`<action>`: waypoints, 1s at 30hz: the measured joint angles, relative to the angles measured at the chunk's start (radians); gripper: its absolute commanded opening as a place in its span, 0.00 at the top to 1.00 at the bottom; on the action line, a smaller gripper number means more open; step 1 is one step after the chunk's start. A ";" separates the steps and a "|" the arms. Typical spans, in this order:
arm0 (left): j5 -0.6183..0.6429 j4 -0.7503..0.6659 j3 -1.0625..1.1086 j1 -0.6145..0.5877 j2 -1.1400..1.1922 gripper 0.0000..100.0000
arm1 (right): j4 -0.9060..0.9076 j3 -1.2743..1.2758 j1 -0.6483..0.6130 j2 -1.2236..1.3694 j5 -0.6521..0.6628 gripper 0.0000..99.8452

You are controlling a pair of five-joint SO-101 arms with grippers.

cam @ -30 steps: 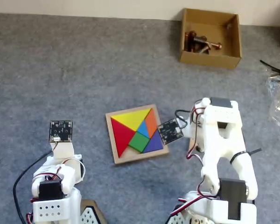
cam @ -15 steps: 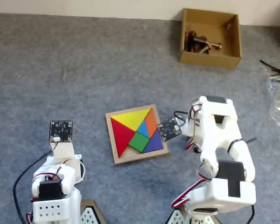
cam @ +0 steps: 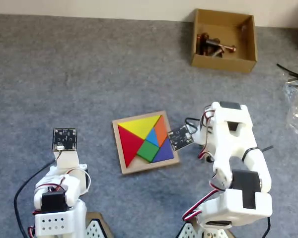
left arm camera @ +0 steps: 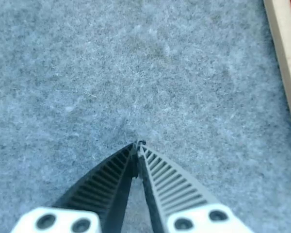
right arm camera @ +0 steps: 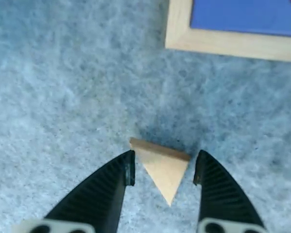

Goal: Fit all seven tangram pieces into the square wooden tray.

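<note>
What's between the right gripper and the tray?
A wooden triangle lies between the fingers of the right gripper; then bare carpet to the tray, in the right wrist view.

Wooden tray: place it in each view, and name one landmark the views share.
High view: wooden tray at picture centre, between the two arms, holding six coloured pieces.
Left wrist view: a strip of its pale rim, off to one side beyond the shut left tool.
Right wrist view: one rim corner around the blue piece, beyond the right tool and a small pale triangle.
Shared landmark: the grey felt under it.
</note>
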 measured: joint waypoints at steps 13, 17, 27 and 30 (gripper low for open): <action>0.000 0.000 0.000 0.000 0.000 1.00 | 0.000 0.000 0.003 0.000 0.104 0.80; 0.000 0.000 0.000 0.000 0.000 1.00 | 0.000 0.000 0.003 0.000 0.176 0.80; 0.000 0.000 0.000 0.000 0.000 1.00 | 0.000 0.000 0.068 0.000 0.361 0.81; 0.000 0.000 0.000 0.000 0.000 1.00 | 0.000 -0.002 0.074 0.000 0.385 0.81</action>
